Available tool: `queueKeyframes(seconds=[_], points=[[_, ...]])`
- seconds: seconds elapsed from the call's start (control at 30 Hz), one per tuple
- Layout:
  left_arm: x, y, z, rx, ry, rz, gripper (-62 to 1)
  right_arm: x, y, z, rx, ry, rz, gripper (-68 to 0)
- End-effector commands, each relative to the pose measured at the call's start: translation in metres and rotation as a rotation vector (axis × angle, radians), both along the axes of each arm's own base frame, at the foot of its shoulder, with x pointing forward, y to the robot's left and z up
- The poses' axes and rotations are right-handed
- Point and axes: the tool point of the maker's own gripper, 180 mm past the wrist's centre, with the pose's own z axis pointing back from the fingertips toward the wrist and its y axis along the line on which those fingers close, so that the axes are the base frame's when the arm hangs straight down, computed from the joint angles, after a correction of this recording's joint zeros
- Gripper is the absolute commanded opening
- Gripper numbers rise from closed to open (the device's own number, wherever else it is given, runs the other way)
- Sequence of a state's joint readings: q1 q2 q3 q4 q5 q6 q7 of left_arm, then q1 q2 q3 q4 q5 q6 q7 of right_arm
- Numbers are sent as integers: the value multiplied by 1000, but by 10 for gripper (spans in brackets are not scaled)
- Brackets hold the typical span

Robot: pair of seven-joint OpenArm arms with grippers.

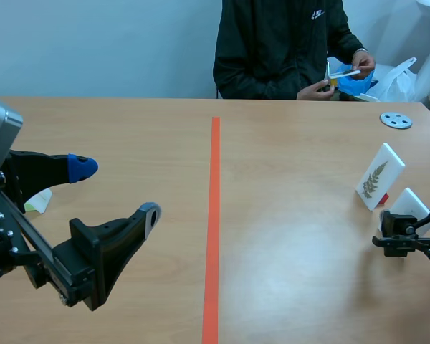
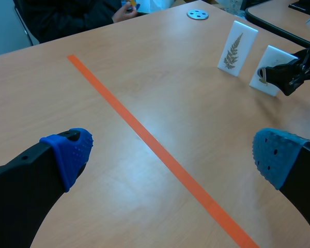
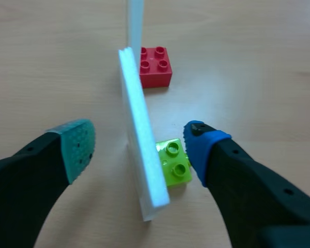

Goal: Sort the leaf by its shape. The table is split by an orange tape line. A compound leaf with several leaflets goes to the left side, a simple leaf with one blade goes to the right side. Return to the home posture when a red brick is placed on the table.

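Note:
A white card with a fern-like compound leaf point(image 1: 378, 176) stands on the right side, held up by a red brick point(image 3: 155, 66) at its foot. A second white card point(image 1: 411, 206) stands nearer, on a green brick point(image 3: 174, 161). In the right wrist view this card point(image 3: 141, 150) is edge-on between the fingers of my right gripper point(image 3: 139, 144), which is open with a gap on each side. Its leaf is hidden. My left gripper point(image 1: 115, 190) is open over the left side, holding nothing. The left wrist view shows both cards point(image 2: 236, 47) point(image 2: 271, 70) far ahead.
The orange tape line point(image 1: 213, 229) splits the table. A person across the table holds a card point(image 1: 344, 73) beside a blue bag point(image 1: 351, 82). A grey disc point(image 1: 396, 120) lies at the far right. A small white and green thing point(image 1: 39, 201) lies by the left arm.

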State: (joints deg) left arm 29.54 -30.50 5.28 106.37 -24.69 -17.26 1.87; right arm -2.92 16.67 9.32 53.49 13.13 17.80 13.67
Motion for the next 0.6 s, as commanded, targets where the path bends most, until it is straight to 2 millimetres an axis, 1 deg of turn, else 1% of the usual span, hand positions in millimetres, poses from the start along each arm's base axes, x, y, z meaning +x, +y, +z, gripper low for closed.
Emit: queueKeyframes(seconds=[0.0, 0.13, 0.27, 0.43, 0.57], points=[[1, -2, 9, -22, -27, -5, 14, 11, -5, 29, -7, -89, 12, -229], [1, -2, 9, -22, -27, -5, 14, 7, -7, 56, 23, -161, 19, -158], [1, -2, 9, -22, -27, -5, 14, -3, -5, 81, 33, -210, 51, -99], [1, -2, 9, -23, -27, -5, 14, -20, 10, 110, 60, -249, 123, -3], [1, -2, 9, -22, -26, -5, 14, -33, 26, 128, 61, -242, 187, 4]])
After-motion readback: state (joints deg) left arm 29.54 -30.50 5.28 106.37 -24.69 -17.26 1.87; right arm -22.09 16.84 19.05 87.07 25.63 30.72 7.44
